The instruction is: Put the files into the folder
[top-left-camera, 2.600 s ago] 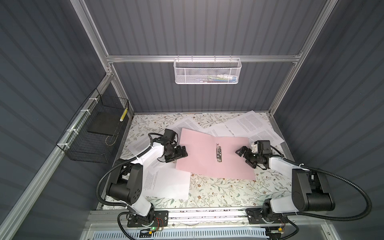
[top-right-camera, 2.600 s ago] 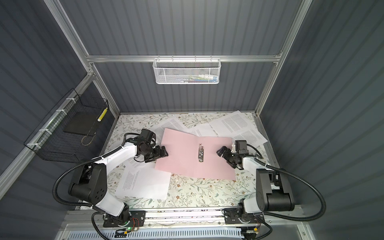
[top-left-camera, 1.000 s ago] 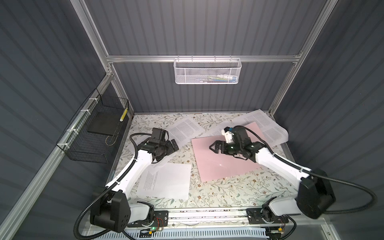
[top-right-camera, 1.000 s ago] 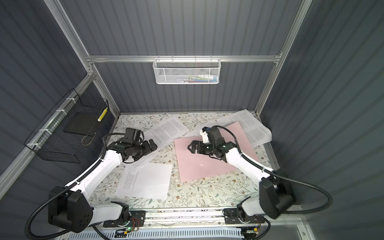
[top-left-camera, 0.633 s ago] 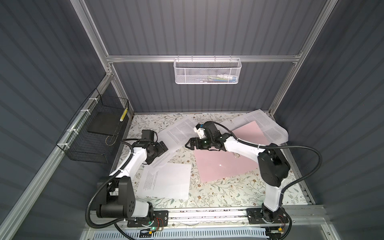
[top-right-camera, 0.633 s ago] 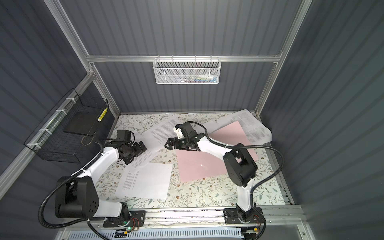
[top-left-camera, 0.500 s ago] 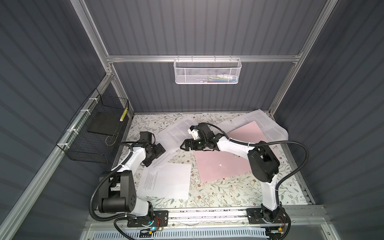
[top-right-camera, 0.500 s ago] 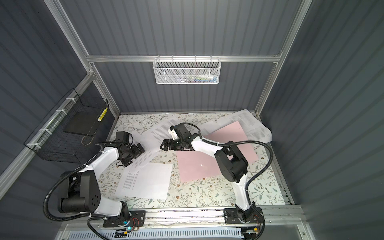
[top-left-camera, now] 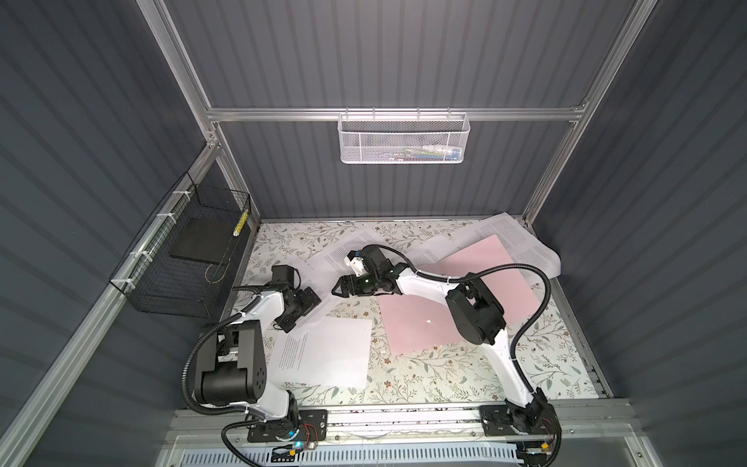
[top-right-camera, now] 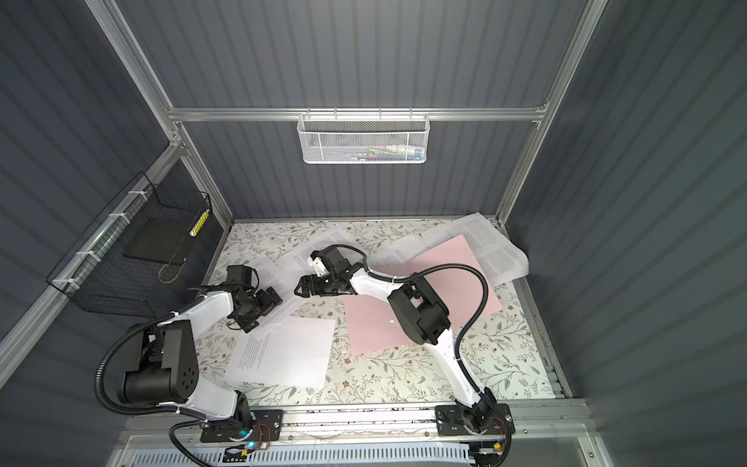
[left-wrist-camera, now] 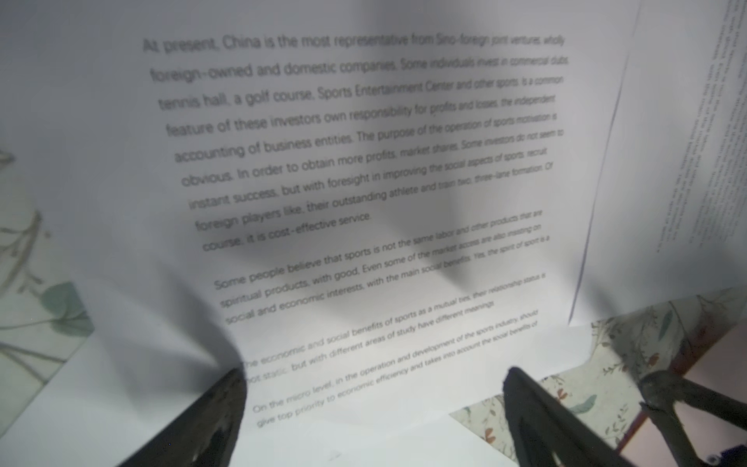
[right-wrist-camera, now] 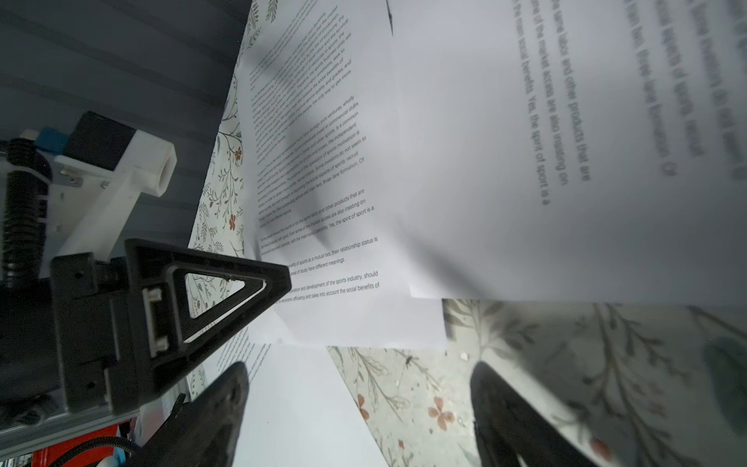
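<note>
Left end effector (left-wrist-camera: 374,372): jaws wide, nothing between them, low over a printed sheet (left-wrist-camera: 364,182) near the left edge of the surface (top-left-camera: 404,388).
Right end effector (right-wrist-camera: 359,366): reaches across the middle toward the left one. Its fingers are apart and empty, over the corner of that sheet where it overlaps another.
Folder (top-left-camera: 416,327): pale pink and flat on the right half of the surface, running toward the back right corner, with the right arm (top-left-camera: 477,311) across it. Its nearest corner lies near the right end effector, untouched.
Other sheets: a loose sheet (top-left-camera: 323,351) lies toward the front edge, just beside the folder. More sheets (top-left-camera: 529,250) sit in the back right corner, partly under the folder.
Step in hand: going for a sheet from the left pile. No sheet appears to be in the folder, so the task looks barely begun.
Next move: a free corner must be pinched and one thin sheet parted from its neighbour. The folder looks open but face down, so it likely needs turning over first.
Hidden: no clip shows. The right arm covers the folder's middle. The number of overlapping sheets is unclear. Whether any fingertip touches paper cannot be told, as both wrist views blur.
</note>
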